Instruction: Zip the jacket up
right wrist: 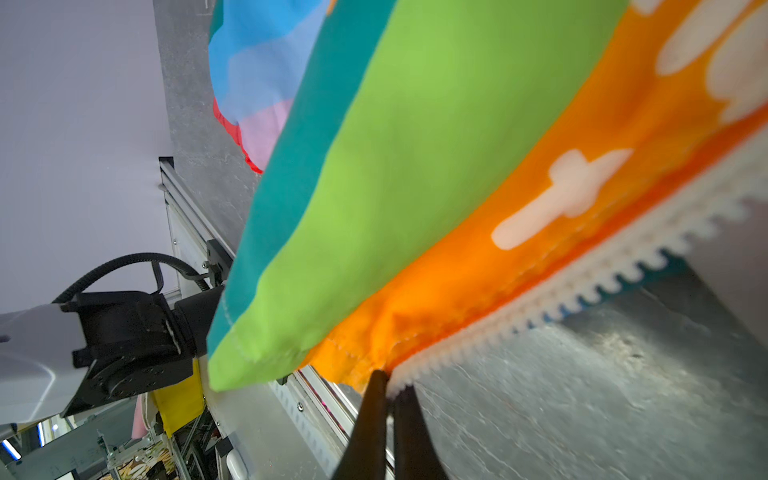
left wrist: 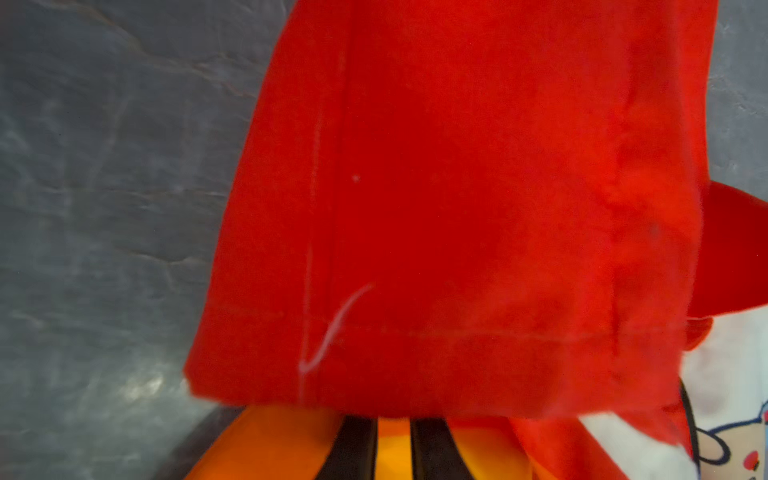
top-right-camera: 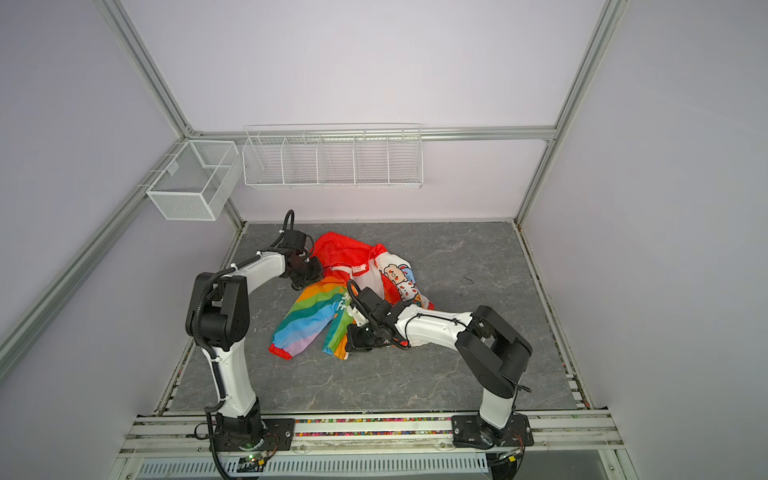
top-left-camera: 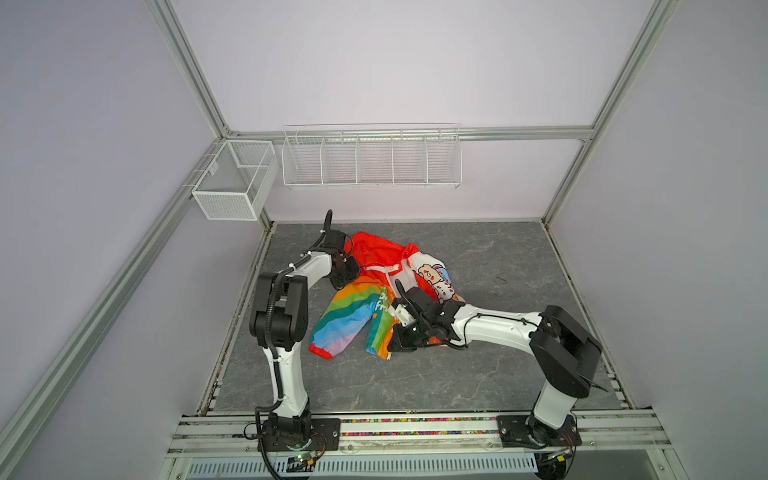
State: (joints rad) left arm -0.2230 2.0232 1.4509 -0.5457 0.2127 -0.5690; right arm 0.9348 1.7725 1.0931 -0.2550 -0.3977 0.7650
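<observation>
The jacket [top-left-camera: 357, 311] [top-right-camera: 318, 311] lies crumpled mid-table, rainbow sleeve toward the front, red hood [top-left-camera: 370, 249] at the back, white cartoon sleeve on the right. My left gripper [top-left-camera: 347, 276] [top-right-camera: 309, 277] sits at the jacket's back left edge. In the left wrist view its fingers [left wrist: 353, 449] stand close together on orange fabric, with the tips of that gripper [left wrist: 392, 419] under the red hood [left wrist: 457, 208]. My right gripper [top-left-camera: 390, 349] [top-right-camera: 348, 345] [right wrist: 390, 384] is shut on the bottom end of the white zipper [right wrist: 582, 266], lifting the orange hem corner.
The grey table [top-left-camera: 498, 270] has bare mat to the right and front of the jacket. A mesh basket [top-left-camera: 235, 178] hangs on the left wall and a long wire rack [top-left-camera: 372, 160] on the back wall. An aluminium rail [top-left-camera: 415, 424] with both arm bases runs along the front edge.
</observation>
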